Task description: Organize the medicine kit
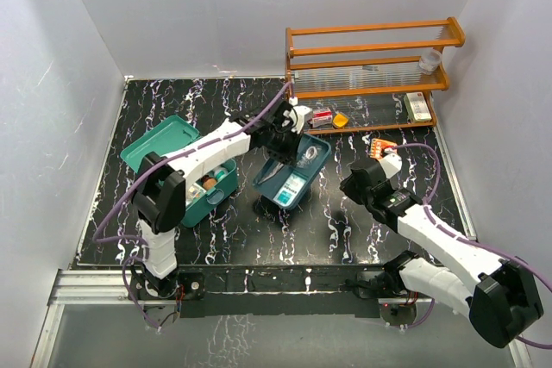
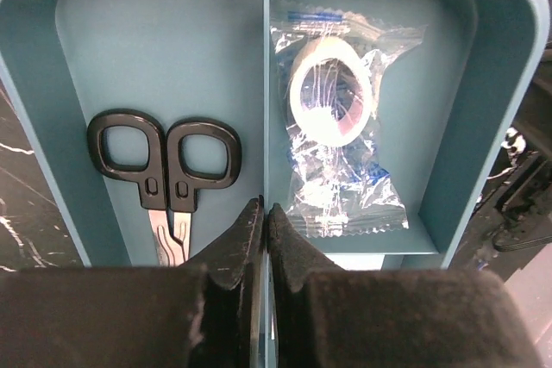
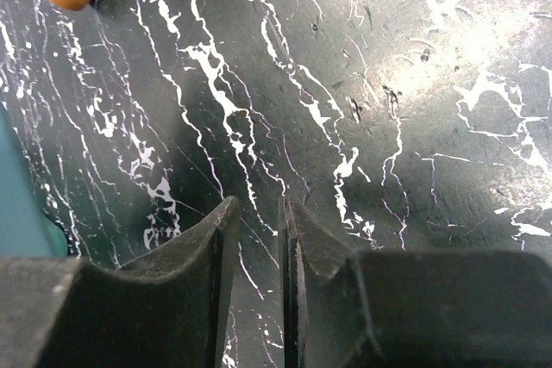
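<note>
Black marbled tabletop (image 1: 216, 239) holds the open medicine kit (image 1: 164, 146) at left; left gripper (image 2: 263, 208) clamps the divider of the blue tray (image 2: 496, 84), right gripper (image 3: 257, 202) slightly parted, empty.

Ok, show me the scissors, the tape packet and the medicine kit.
scissors (image 2: 168, 189): left wrist view, where the handles meet.
tape packet (image 2: 335, 101): left wrist view, wrapper over the roll.
medicine kit (image 1: 159, 146): top view, open lid.

The left pincer (image 1: 285, 138) hangs over the divided tray (image 1: 324, 156), seemingly gripping it, beside the medicine kit (image 1: 160, 146).
</note>
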Robot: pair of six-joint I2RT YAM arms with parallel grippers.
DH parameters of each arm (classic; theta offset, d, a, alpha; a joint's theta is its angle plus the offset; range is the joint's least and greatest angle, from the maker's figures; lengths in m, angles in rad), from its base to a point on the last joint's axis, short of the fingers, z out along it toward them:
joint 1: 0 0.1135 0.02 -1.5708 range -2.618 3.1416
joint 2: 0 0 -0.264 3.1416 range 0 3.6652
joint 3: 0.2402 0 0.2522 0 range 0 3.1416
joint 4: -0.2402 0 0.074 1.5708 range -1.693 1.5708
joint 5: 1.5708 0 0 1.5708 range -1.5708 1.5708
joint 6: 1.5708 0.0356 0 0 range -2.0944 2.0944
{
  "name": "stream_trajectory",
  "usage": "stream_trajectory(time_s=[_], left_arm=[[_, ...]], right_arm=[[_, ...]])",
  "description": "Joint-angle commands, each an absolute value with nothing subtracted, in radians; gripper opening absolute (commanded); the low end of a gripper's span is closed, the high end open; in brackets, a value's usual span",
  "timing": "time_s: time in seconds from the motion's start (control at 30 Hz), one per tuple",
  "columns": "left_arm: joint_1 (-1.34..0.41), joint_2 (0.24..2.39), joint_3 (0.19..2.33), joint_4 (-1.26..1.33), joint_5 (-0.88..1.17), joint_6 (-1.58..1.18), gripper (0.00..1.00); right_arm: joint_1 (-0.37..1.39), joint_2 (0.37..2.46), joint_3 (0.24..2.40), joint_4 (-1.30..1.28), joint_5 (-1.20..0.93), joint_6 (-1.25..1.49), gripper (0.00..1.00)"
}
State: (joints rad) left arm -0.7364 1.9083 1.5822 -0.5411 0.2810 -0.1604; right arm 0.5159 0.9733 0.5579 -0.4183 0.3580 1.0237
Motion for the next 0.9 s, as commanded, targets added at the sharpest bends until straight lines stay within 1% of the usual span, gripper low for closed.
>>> stream_trajectory(time_s=[0.0, 0.2, 0.33, 0.47, 0.63, 0.73, 0.87], left_arm=[[-0.744, 1.797, 1.69, -0.627, 0.291, -0.141, 0.0], [-0.747, 1.778, 1.81, -0.789, 0.218, -0.032, 0.0], [-0.746, 1.735, 1.819, -0.866, 0.148, 0.07, 0.0], [-0.747, 1.713, 1.846, -0.989, 0.117, 0.179, 0.0], [-0.745, 1.675, 1.876, -1.082, 0.072, 0.277, 0.0], [-0.74, 1.654, 1.844, -1.166, 0.038, 0.336, 0.0], [-0.686, 1.599, 1.743, -1.177, 0.004, 0.33, 0.0]], right_arm=[[0.514, 0.919, 0.579, -0.431, 0.403, 1.05, 0.23], [0.514, 0.902, 0.586, -0.446, 0.392, 1.063, 0.23], [0.514, 0.902, 0.587, -0.449, 0.38, 1.065, 0.23], [0.514, 0.904, 0.586, -0.451, 0.376, 1.065, 0.22], [0.514, 0.915, 0.577, -0.44, 0.361, 1.074, 0.22], [0.513, 0.926, 0.581, -0.434, 0.34, 1.08, 0.21], [0.514, 0.943, 0.601, -0.431, 0.314, 1.061, 0.21]])
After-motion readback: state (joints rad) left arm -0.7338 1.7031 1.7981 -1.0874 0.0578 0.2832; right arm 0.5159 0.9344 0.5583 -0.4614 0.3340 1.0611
